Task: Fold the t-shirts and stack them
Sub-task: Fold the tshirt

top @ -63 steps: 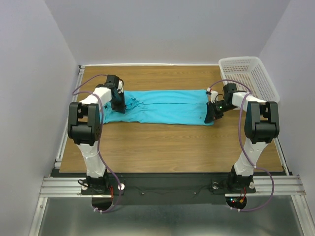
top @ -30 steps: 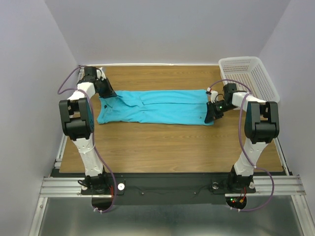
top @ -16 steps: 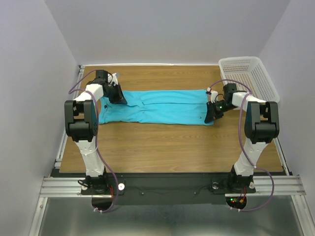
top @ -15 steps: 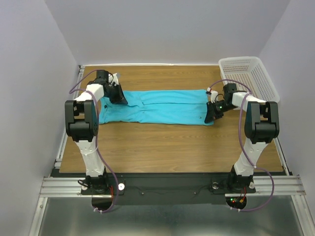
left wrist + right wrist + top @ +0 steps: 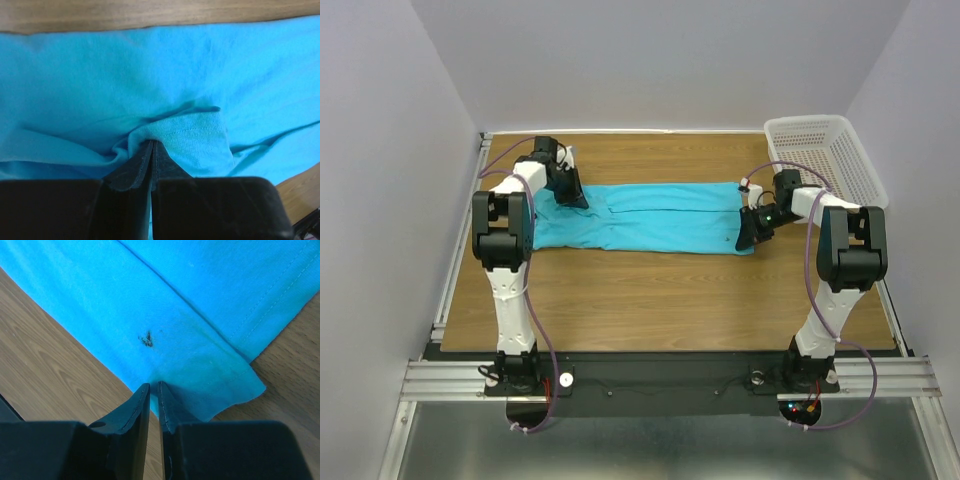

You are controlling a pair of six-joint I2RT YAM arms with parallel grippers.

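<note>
A turquoise-blue t-shirt [image 5: 650, 215] lies stretched in a long folded band across the middle of the wooden table. My left gripper [image 5: 573, 196] is at its left end, shut on a bunched fold of the fabric [image 5: 185, 132]. My right gripper [image 5: 748, 238] is at its right end, shut on the near corner by the hem [image 5: 200, 385]. A small dark spot [image 5: 147, 339] shows on the cloth just ahead of the right fingers [image 5: 135, 412].
A white perforated plastic basket [image 5: 825, 155] stands at the back right corner of the table. The table [image 5: 650, 300] has metal rails along its left edge and front.
My left gripper swung a little toward the far left corner, then came back right, at the shirt's left end, dragging the fabric. The right gripper has not moved.
</note>
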